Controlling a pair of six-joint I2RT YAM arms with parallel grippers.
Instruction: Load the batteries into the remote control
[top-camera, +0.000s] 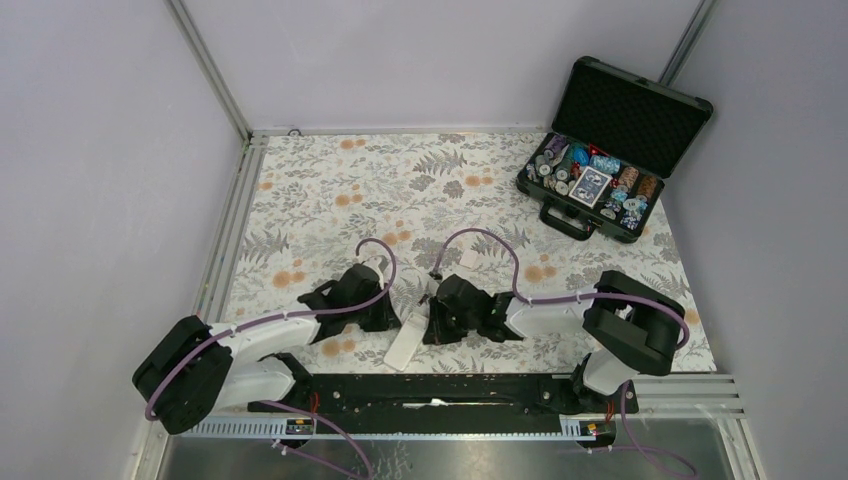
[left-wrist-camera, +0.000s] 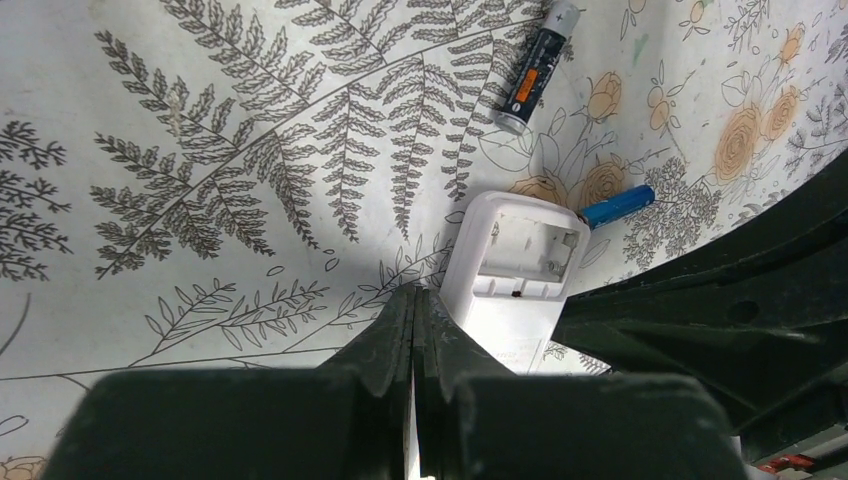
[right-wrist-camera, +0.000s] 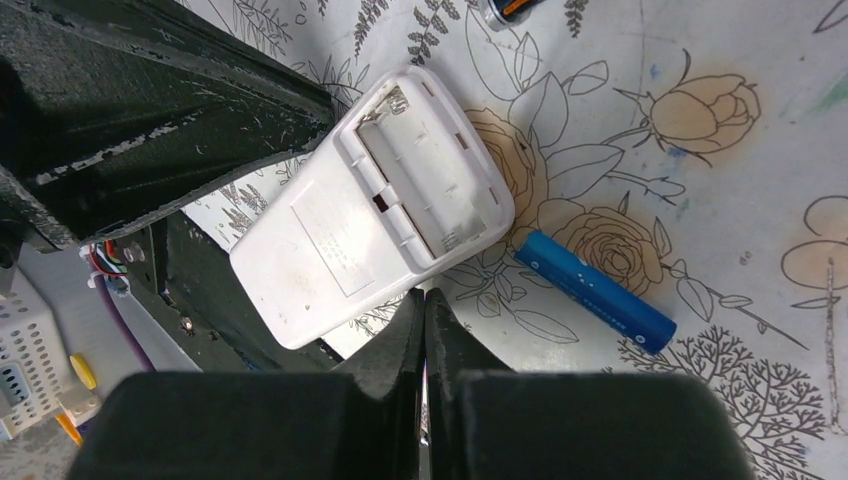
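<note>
The remote lay back-up on the flowered worktop, between the two hands and close to the arm bases. Its cover was off and the compartment showed bare, with no cell seated.

In the right wrist view the blue cell lay flat on the worktop at 4 o'clock from the remote, just beside its open end and apart from it. In the left wrist view a dark cell with an orange band lay farther off, at 12 o'clock from the remote.

The left hand was clenched with nothing between its fingers, its tips just beside the remote's edge at 9 o'clock. The right hand was likewise clenched and empty, its tips at the remote's long edge, at 5 o'clock from its middle.

Loading looked not yet begun: the step in hand seemed to be the turning and squaring up of the remote between the two shut hands. The next move would call for one hand to release, most likely the right, as the blue cell lay nearest it. That hand would straddle the cell across its width and lift it. The other hand would probably need to pin the remote so it did not slide as the cell was pressed in.
</note>
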